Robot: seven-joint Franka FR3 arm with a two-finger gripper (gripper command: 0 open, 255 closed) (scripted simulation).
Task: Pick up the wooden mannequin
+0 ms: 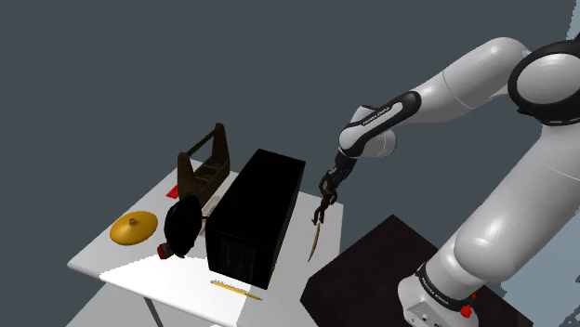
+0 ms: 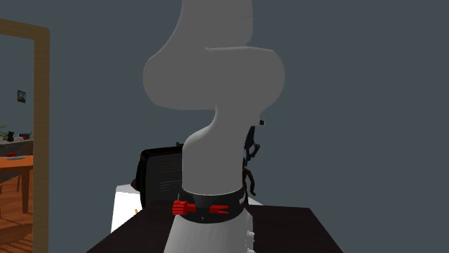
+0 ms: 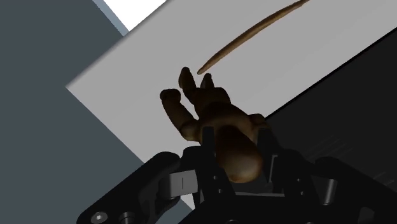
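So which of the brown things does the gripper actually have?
The brown jointed wooden mannequin, clasped in the black gripper. The thin curved brown strip is beyond it; the dark brown handled caddy stands on the white table.

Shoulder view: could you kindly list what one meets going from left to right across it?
yellow disc → round black object → black box → wooden mannequin → white arm base

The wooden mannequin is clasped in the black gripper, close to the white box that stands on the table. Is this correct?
Not quite: the box is black, not white, as the shoulder view shows. The rest holds: the brown mannequin is clasped in the black gripper, close to that box on the white table.
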